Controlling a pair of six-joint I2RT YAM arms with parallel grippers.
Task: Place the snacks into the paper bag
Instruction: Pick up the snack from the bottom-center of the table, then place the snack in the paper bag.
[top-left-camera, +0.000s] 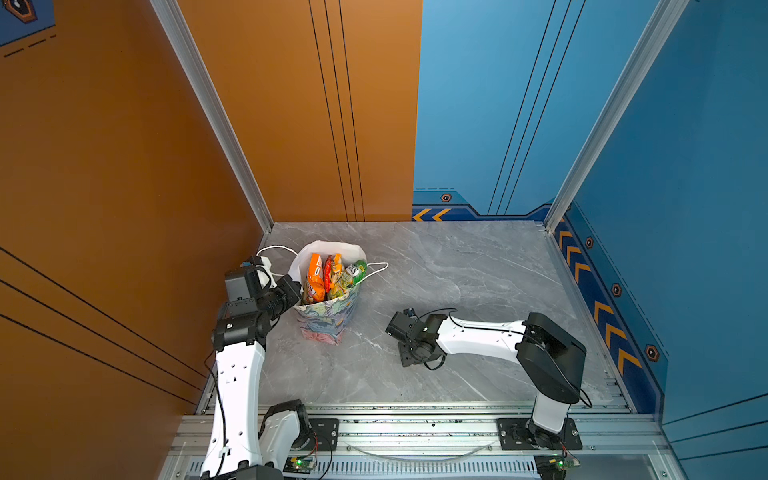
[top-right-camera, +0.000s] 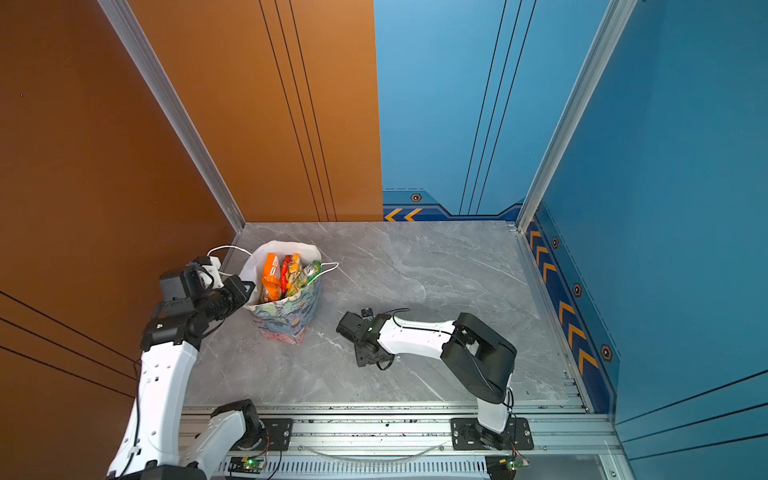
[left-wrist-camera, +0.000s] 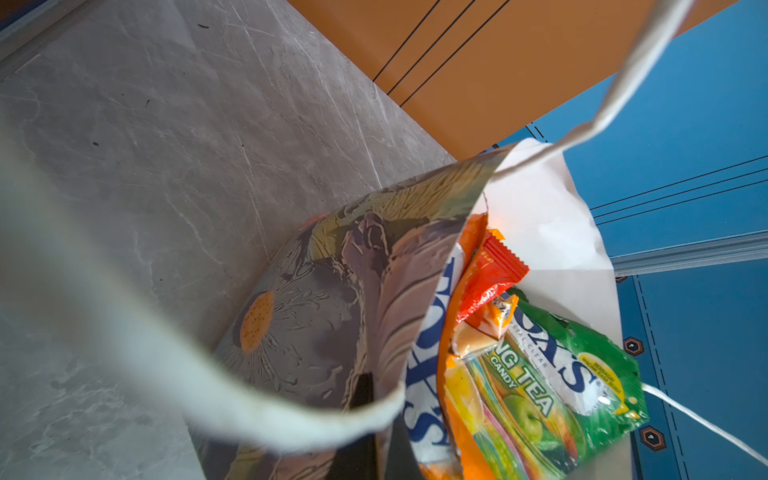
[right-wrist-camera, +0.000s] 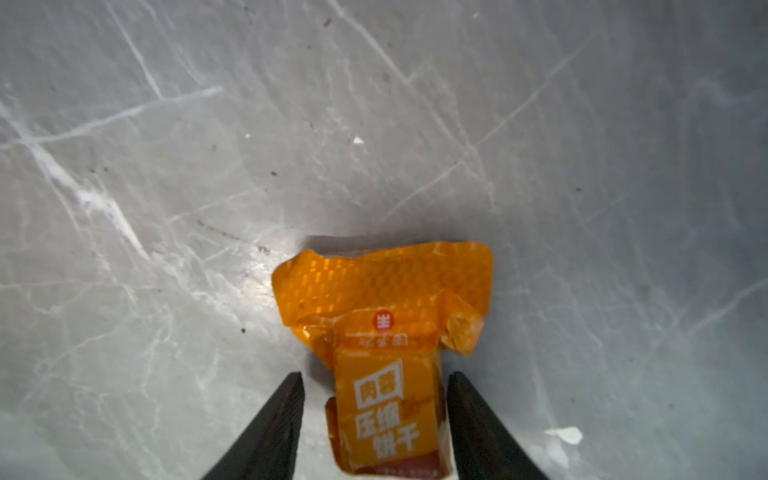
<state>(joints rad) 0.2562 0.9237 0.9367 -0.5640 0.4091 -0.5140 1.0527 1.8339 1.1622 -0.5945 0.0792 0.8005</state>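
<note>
1. Right claw (right-wrist-camera: 376, 374): the jaws stand apart on either side of the small orange packet (right-wrist-camera: 386, 332). One finger (right-wrist-camera: 286, 415) shows a gap to the packet. The other is right against its edge, and I cannot tell whether they touch. Not clamped.
2. The packet lies flat on the grey desk (right-wrist-camera: 208, 166), printed face up. Its block end sits between the fingers, and its flared crimped end sticks out past the fingertips.
3. The packet's long axis runs in line with the fingers, with the crimped end pointing away from the wrist.
4. In both top views the packet is hidden under the right arm's wrist (top-left-camera: 411, 332) (top-right-camera: 365, 332). That spot is mid-desk, to the right of the paper bag (top-left-camera: 328, 320) (top-right-camera: 286, 320) and well apart from it.
5. The paper bag stands upright at the far left of the desk (top-left-camera: 478, 270) with its long axis vertical and its mouth open upward. One white cord handle (top-left-camera: 376, 266) flops to the right.
6. Left claw (top-left-camera: 296, 286) (top-right-camera: 245, 291): jaws together, pinching the bag's left rim. The left wrist view shows a dark finger on the floral wall (left-wrist-camera: 332, 291) at the rim.
7. Snacks in the bag stand on end and poke above the rim: an orange pack (top-left-camera: 314, 278), a red pack (top-left-camera: 328, 272), a multicoloured pack (top-left-camera: 343, 282) and a green pack (top-left-camera: 357, 270).
8. Left wrist view: the green pack (left-wrist-camera: 582, 361) and red pack (left-wrist-camera: 490, 274) lie against the white inner wall.
</note>
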